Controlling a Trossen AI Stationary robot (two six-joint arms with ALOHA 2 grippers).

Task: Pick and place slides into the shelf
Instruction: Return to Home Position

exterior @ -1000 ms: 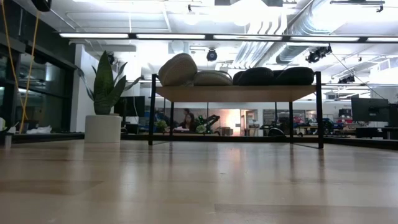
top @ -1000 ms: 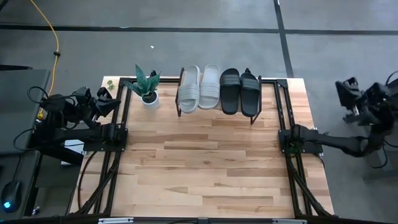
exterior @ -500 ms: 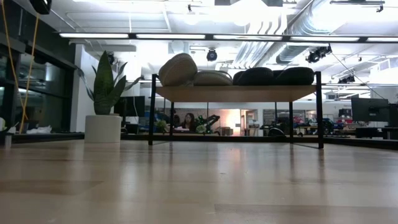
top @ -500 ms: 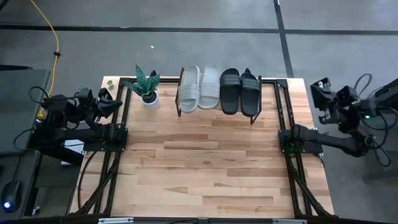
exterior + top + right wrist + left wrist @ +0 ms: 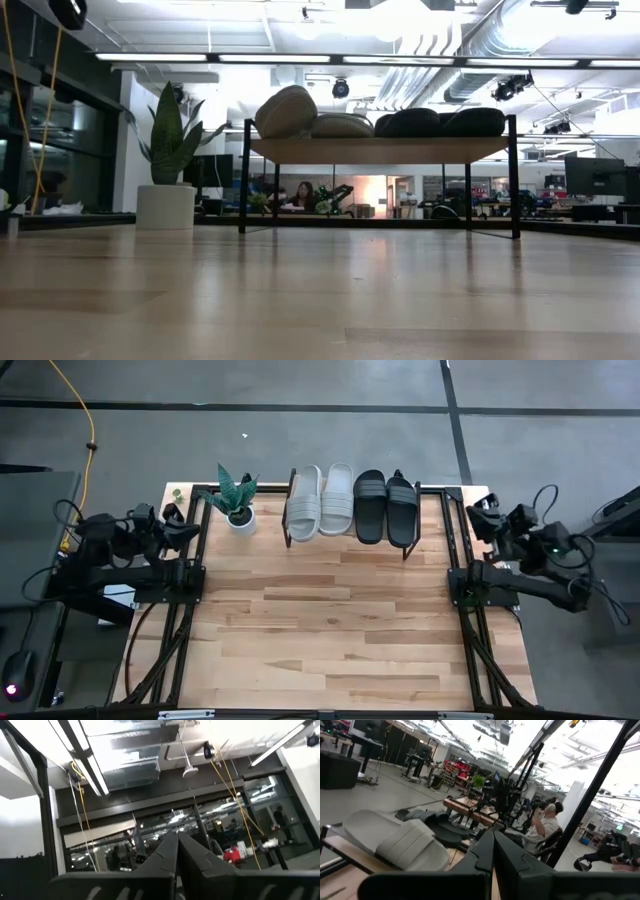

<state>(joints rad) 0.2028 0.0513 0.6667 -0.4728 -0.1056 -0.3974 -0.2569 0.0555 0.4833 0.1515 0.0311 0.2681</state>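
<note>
slides [image 5: 350, 503] on shelf [image 5: 380, 150]: likely light, bendy foam; you'd pinch a strap. left gripper [image 5: 188, 527] and right gripper [image 5: 478, 514] closed, empty.

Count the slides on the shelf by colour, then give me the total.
Grey slides: 2
Black slides: 2
Total on the shelf: 4

I count two pale slides [image 5: 304, 502] and two black slides [image 5: 370, 506], four in all. There is one shelf [image 5: 380, 150], one potted plant [image 5: 238, 500], one tabletop [image 5: 330, 620] and two robot arms [image 5: 120, 555] on my feed.
</note>
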